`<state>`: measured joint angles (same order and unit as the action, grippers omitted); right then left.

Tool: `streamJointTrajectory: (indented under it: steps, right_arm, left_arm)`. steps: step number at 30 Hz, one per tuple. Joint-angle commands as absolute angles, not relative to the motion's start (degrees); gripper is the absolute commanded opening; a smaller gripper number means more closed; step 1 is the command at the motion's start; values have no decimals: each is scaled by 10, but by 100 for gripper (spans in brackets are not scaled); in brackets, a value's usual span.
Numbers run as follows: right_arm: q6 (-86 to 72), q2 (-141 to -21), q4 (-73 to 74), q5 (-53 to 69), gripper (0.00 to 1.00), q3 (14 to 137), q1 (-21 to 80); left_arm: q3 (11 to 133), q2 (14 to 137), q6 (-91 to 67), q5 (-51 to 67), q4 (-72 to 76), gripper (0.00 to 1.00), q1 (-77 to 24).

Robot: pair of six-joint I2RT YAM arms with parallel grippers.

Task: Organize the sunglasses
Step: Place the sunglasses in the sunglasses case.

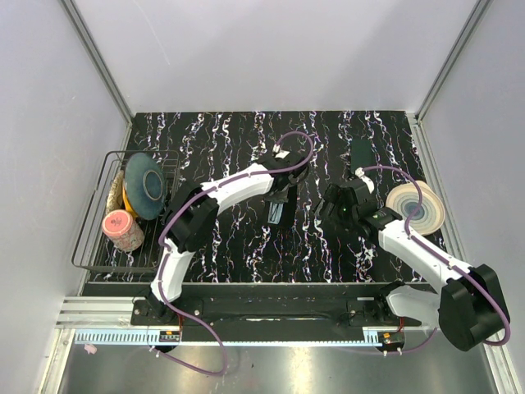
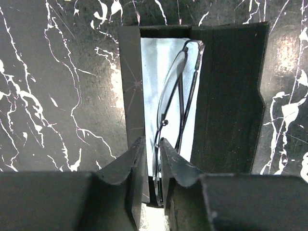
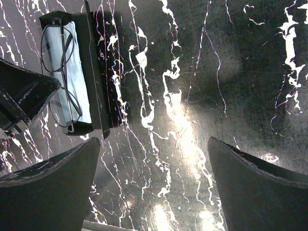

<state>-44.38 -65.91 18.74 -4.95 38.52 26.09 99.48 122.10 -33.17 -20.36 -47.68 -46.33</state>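
Observation:
A thin wire-framed pair of sunglasses (image 2: 166, 96) lies folded in an open black case (image 2: 226, 96) with pale blue lining, mid-table (image 1: 275, 213). My left gripper (image 2: 152, 149) hangs over the near end of the case, its jaws slightly open over the frame's near end. In the top view it is right above the case (image 1: 279, 197). My right gripper (image 3: 154, 159) is open wide and empty over bare tabletop to the right of the case (image 1: 335, 205). The right wrist view shows the case (image 3: 94, 72) and sunglasses (image 3: 60, 77) at upper left.
A wire rack (image 1: 92, 238) at the left edge holds a teal plate (image 1: 146, 186) and a pink jar (image 1: 121, 230). A pale round roll (image 1: 417, 209) lies at the right edge. A dark flat object (image 1: 361, 152) lies behind the right gripper.

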Motion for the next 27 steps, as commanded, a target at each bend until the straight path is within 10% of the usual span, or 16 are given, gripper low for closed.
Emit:
streamJointTrajectory:
  steps: [1,23,27]
  right_arm:
    - [-448,-653,175,-55,100,383,256]
    - [-401,-633,193,-2,99,438,253]
    - [-352,-649,104,89,82,447,255]
  left_arm:
    - [1015,1219,-334,-214,-480,24,-470]
    - [914,1048,-339,-144,-395,65,-458]
    - [821,982,-345,-115,-328,65,-425]
